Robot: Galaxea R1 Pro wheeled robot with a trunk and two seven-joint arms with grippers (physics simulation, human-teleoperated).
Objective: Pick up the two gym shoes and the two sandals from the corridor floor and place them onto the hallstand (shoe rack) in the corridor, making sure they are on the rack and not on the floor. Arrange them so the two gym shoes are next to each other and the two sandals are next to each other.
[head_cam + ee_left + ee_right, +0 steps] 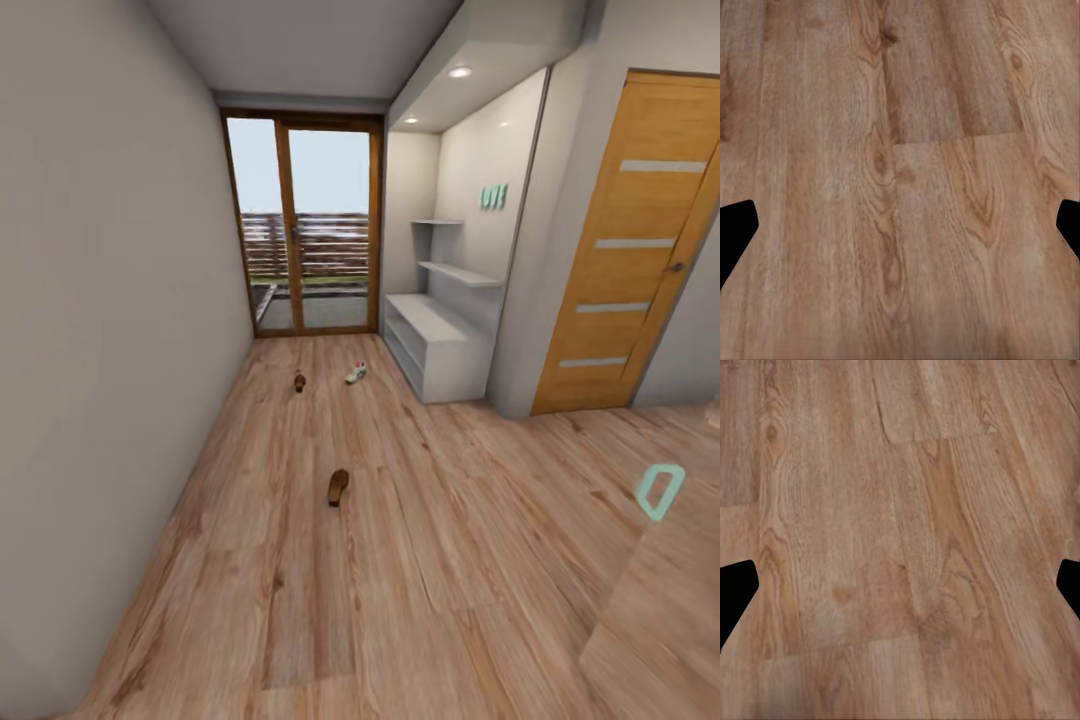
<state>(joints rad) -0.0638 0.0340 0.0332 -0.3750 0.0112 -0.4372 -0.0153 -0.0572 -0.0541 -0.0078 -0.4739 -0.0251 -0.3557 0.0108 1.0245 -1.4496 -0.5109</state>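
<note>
Down the corridor, one dark brown sandal [338,487] lies on the wood-plank corridor floor [400,560] in the middle of the passage. A second sandal [299,381] lies farther off, near the glass door. One white gym shoe [356,373] rests on the floor to its right, close to the light-grey hallstand [432,345] that stands in the right-hand alcove. My left gripper [900,225] hangs open over bare planks, with its dark fingertips [735,232] far apart at the picture's edges. Likewise my right gripper [900,585] is open above bare floor, holding nothing.
A grey wall runs along the left side. A glass door [305,225] with a wooden frame closes the far end. An orange wooden door [625,250] stands right of the hallstand. Another wooden surface [660,630] sits at the near right.
</note>
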